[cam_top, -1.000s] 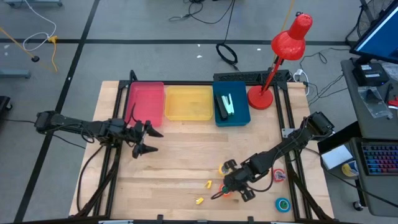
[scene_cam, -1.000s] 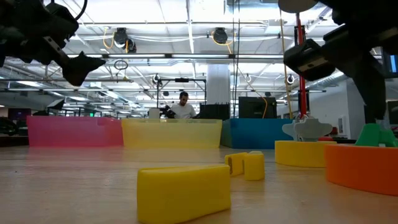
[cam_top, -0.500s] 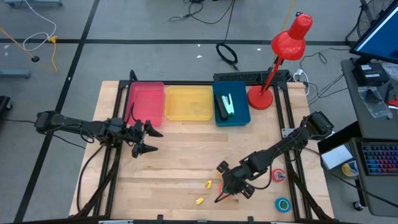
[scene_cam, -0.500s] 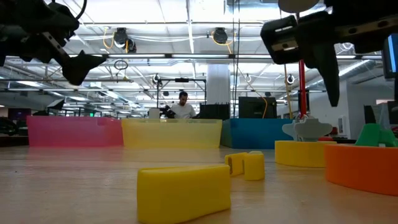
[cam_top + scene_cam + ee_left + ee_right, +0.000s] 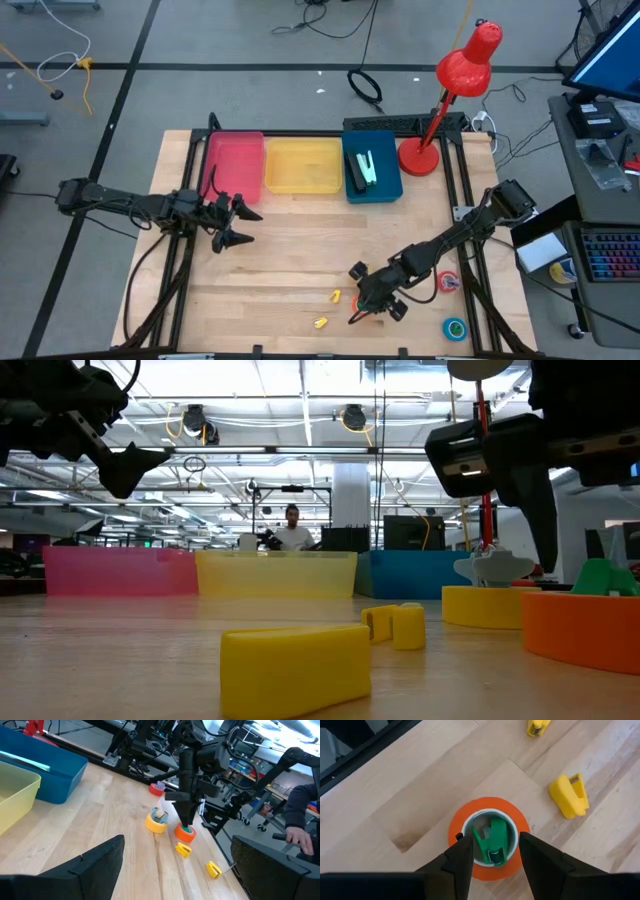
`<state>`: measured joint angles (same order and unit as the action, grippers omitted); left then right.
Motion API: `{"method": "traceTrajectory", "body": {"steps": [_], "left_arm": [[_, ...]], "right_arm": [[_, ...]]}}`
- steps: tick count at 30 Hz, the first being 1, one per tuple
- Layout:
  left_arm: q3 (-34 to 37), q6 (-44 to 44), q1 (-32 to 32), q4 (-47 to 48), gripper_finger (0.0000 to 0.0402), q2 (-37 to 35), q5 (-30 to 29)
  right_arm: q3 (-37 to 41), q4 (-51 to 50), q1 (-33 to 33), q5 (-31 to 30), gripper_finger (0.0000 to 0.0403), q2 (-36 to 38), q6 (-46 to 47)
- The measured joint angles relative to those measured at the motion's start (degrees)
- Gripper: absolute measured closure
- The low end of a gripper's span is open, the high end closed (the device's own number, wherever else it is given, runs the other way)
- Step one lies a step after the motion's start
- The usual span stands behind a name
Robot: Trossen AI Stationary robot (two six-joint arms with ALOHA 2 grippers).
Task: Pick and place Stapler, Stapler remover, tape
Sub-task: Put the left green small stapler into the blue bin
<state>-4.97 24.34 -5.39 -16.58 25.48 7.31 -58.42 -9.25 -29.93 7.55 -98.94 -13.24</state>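
Left gripper (image 5: 232,222) hovers over bare wood in front of the pink bin (image 5: 235,165), fingers spread wide, holding nothing. It sits well apart from all the loose parts.

Bins run along the far edge: pink, then yellow bin (image 5: 303,166), then blue bin (image 5: 372,172). A stapler (image 5: 364,170) lies inside the blue bin. Red desk lamp (image 5: 450,90) stands just right of the blue bin.

Near the front edge, two small yellow staple removers (image 5: 328,309) lie on the table (image 5: 290,260), one closer to the edge than the other. They are just left of the right gripper.

Right gripper (image 5: 490,851) points down over the orange tape roll (image 5: 490,842). Fingers are apart, straddling the roll's inner ring; cannot tell whether they touch it. A green part sits inside the roll's core. The yellow tape roll (image 5: 156,820) lies just beside the orange one, with a small pale part on top of it.

Further right, the red tape roll (image 5: 449,283) lies by the table's right edge. The blue-teal tape roll (image 5: 455,328) is at the front right corner.

In the low view, a person (image 5: 292,530) sits far behind the bins.
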Motion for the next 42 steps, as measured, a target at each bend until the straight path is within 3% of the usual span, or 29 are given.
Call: {"method": "traceTrajectory", "body": {"steps": [5,18,28,36,42], "left_arm": [[0.0,0.0,0.0,0.0,0.0039,0.0,0.0],[0.0,0.0,0.0,0.0,0.0039,0.0,0.0],[0.0,-0.1,0.0,0.1,0.0039,0.0,-1.8],[0.0,-0.2,0.0,0.1,0.0039,0.0,-4.4],[0.0,-0.5,0.0,0.1,0.0039,0.0,-4.4]], "right_arm": [[0.1,0.1,0.0,-0.1,0.026,0.0,-0.1],[1.6,1.8,0.0,-0.3,0.0325,0.0,-2.7],[4.4,4.8,-0.2,-3.4,0.0322,0.0,-2.9],[4.5,4.8,-0.2,-4.6,0.0356,0.0,-4.0],[4.5,4.6,-0.2,-4.8,0.0355,0.2,-3.9]]}}
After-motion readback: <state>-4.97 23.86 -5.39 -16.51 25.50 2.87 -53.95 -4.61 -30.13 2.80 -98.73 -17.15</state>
